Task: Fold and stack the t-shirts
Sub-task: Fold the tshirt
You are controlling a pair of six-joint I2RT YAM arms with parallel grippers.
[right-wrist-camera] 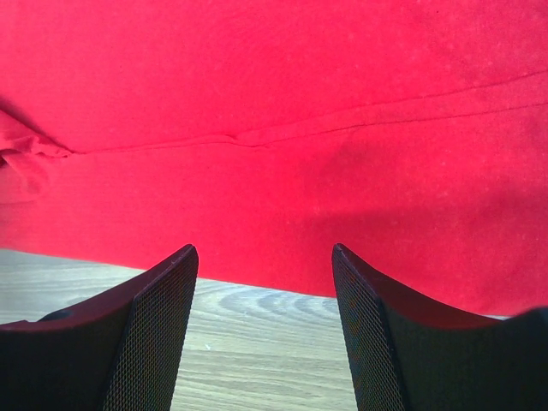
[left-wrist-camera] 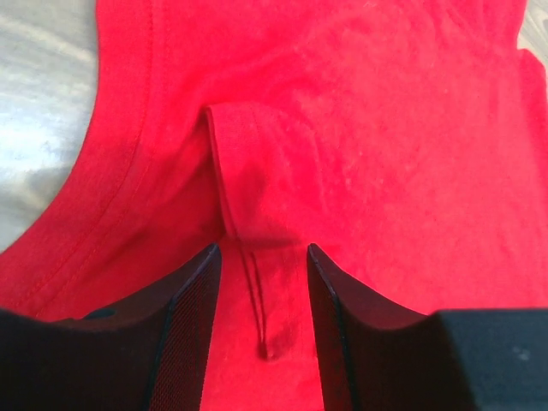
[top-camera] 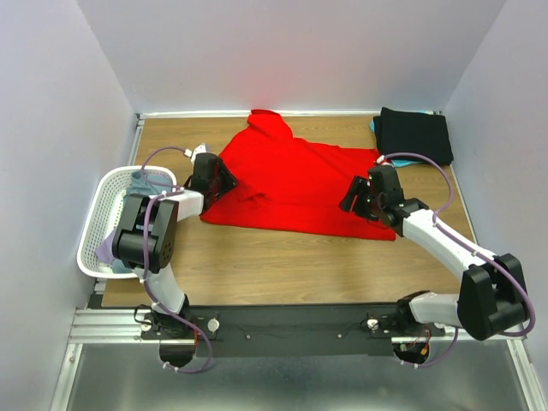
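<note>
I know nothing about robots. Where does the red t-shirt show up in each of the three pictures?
Top external: the red t-shirt lies spread out mid-picture.
Left wrist: it fills nearly the whole picture.
Right wrist: it fills the upper two thirds.
Shared landmark: the wooden table, bare at top left in the left wrist view and along the bottom in the right.

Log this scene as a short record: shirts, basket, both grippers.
red t-shirt: spread out on the table, not yet folded
black t-shirt: folded, far right corner, lying on a teal one
basket: at the table's left edge, holds grey-blue cloth
left gripper: open, over the red t-shirt's left part, a raised hem fold lying between its fingers, not clamped
right gripper: open, at the red t-shirt's near right edge, holding nothing
</note>
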